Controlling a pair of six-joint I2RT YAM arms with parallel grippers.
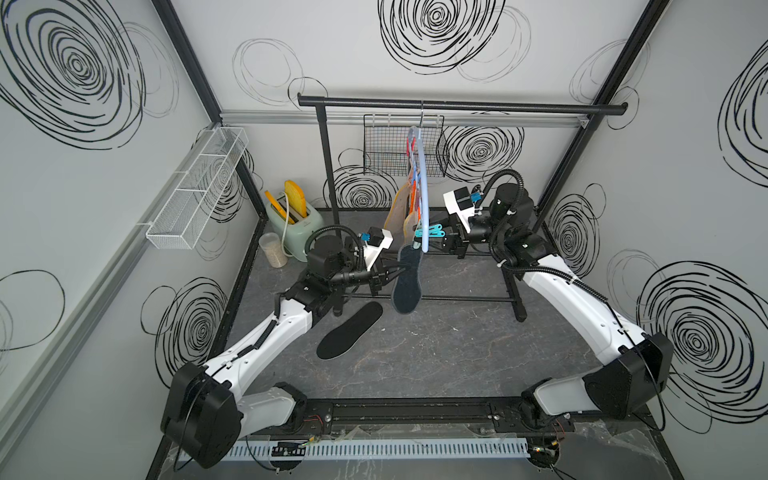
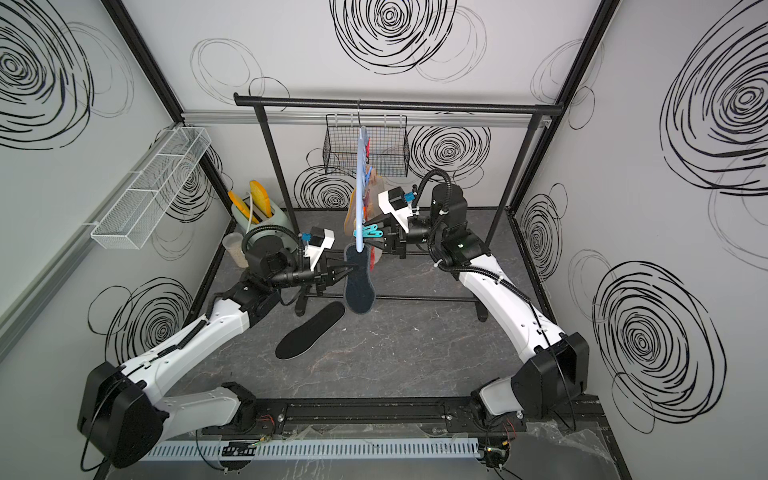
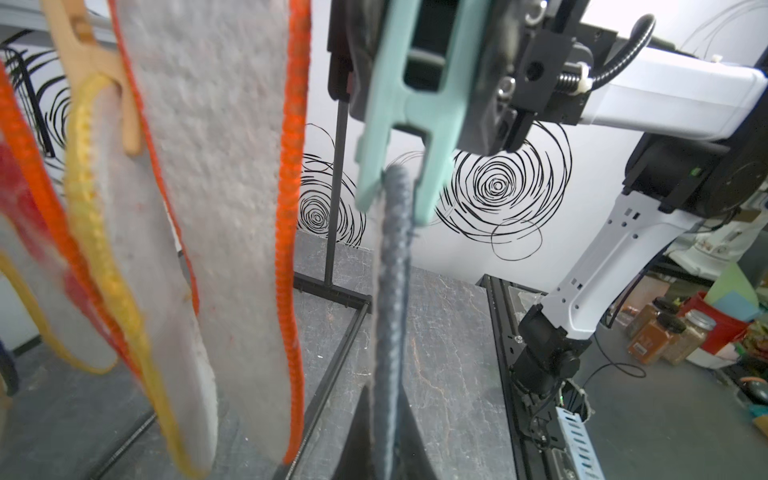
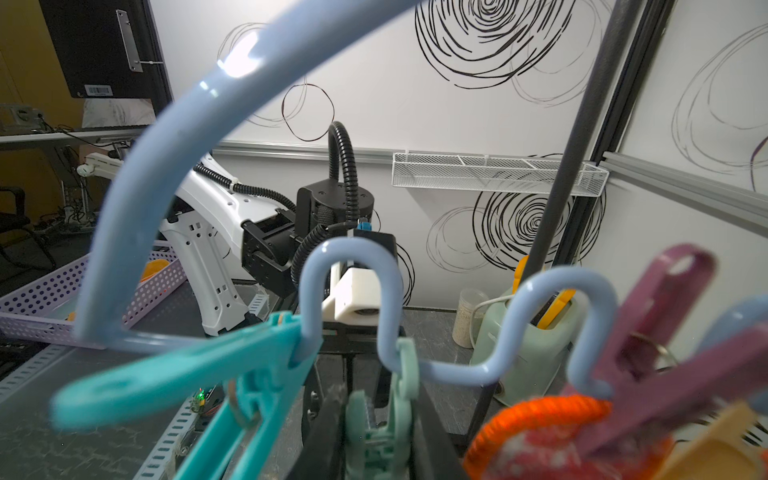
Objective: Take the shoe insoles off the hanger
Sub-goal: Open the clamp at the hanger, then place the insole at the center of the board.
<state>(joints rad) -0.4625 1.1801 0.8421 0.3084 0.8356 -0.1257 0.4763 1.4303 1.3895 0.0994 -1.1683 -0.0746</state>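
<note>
Top views, both: hanger (image 1: 423,199) on rail (image 1: 498,107), edge-on to me. Grey-blue insole (image 1: 407,286) hangs at its near end; L pincer (image 1: 397,272) closed on insole's edge. Black insole (image 1: 349,330) flat on surface (image 1: 436,353).
L wrist: mint peg (image 3: 399,124) tips straddle insole top.
R wrist: R pincer (image 4: 374,436) clamped tight on mint peg.

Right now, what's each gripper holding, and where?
Left gripper pinches the grey-blue insole by its side edge, upper half. Right gripper squeezes the mint-green peg by its handles.
</note>
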